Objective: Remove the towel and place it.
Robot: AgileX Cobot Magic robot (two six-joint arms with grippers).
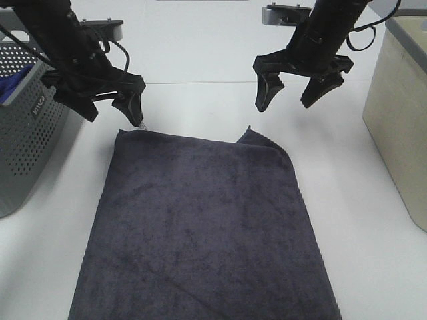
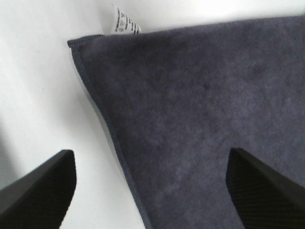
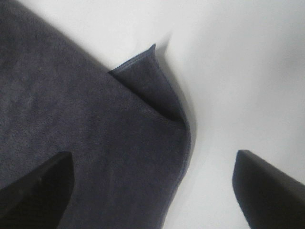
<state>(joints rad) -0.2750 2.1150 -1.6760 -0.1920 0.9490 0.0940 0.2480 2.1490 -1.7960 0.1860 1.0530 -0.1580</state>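
Exterior high: left hand (image 1: 113,115) and right hand (image 1: 285,103) hover wide open, empty, over far corners of the towel (image 1: 200,227)

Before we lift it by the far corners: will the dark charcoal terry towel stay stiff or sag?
Likely floppy: the dark charcoal terry towel lies limp, one far corner folded over. Held by two corners, its middle would probably sag. Thick pile suggests it won't slip.

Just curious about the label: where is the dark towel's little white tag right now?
In the high view, the white tag pokes from the towel's far left corner, close by the open left gripper.
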